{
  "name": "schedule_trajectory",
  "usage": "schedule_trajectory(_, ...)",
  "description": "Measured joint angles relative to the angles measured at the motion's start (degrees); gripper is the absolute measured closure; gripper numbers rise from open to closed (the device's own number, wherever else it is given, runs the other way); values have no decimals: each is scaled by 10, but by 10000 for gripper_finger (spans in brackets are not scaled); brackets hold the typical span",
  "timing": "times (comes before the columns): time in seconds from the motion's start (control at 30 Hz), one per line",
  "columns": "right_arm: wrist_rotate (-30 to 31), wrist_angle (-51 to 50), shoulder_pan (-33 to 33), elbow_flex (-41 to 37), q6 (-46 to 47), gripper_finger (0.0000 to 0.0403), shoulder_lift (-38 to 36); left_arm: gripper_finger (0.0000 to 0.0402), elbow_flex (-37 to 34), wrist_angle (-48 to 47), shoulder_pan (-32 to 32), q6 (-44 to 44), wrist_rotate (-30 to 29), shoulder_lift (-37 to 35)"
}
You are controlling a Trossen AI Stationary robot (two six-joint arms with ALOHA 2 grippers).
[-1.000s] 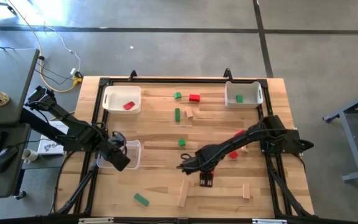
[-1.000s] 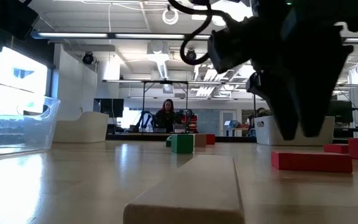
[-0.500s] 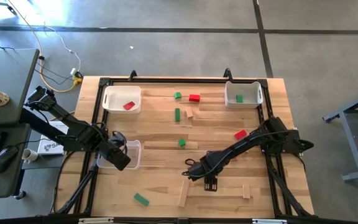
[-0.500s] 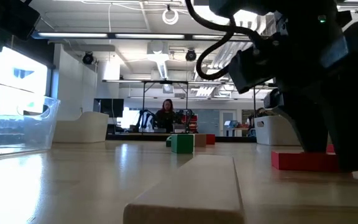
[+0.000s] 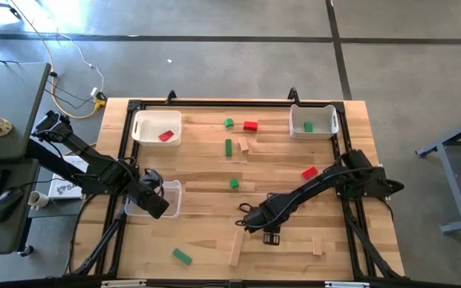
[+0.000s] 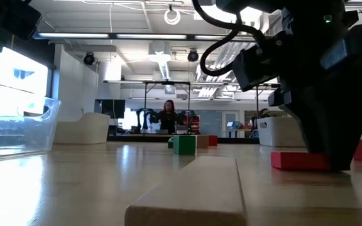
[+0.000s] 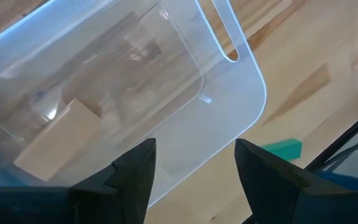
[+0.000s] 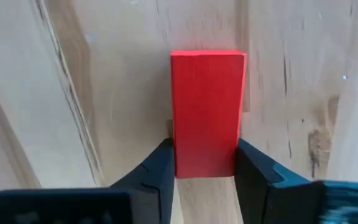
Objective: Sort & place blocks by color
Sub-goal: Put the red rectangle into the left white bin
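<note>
I count one block per bin – my right gripper (image 8: 205, 171) clamps a red block (image 8: 207, 112), left gripper (image 7: 194, 171) open over the clear bin (image 7: 247, 112) – most blocks (image 5: 228, 147) still loose.

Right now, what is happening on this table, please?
A two-armed robot is sorting small blocks by color. The right gripper is low over the table near the front and has a red block between its fingers. The left gripper waits open above the clear bin, which holds a plain wood block. One white bin holds a red block, the other white bin a green one. More blocks lie loose on the table.
</note>
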Motion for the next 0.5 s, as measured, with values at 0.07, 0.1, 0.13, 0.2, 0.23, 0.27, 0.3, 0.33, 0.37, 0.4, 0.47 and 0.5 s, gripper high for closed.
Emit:
schedule_trajectory(0.07,-10,0,-6,0,-7,302,0,197,0,4,0,-16,0,0)
schedule_trajectory(0.1,-13,0,-8,0,-12,302,0,197,0,9,0,-22,0,0)
schedule_trajectory(0.13,-16,0,-11,0,-16,302,0,197,0,14,0,-26,0,-2)
schedule_trajectory(0.2,-22,2,-18,-1,-19,302,-3,197,0,24,3,-33,0,-10)
schedule_trajectory(0.23,-26,2,-22,-1,-21,302,-7,197,0,32,6,-34,0,-14)
schedule_trajectory(0.27,-30,2,-27,-2,-23,302,-11,197,0,37,10,-34,0,-19)
schedule_trajectory(0.3,-30,4,-30,-2,-26,302,-15,197,0,42,14,-33,-2,-26)
schedule_trajectory(0.33,-29,7,-35,-3,-30,302,-20,197,0,50,17,-32,-4,-33)
schedule_trajectory(0.37,-13,13,-41,-4,-35,302,-26,197,0,60,21,-28,-8,-41)
schedule_trajectory(0.4,-5,23,-49,-4,-37,302,-32,197,0,68,25,-25,-13,-49)
schedule_trajectory(0.47,1,29,-62,-4,-35,302,-49,197,0,87,35,-20,-30,-64)
schedule_trajectory(0.5,-5,36,-68,-3,-34,302,-57,197,1,99,40,-18,-41,-70)
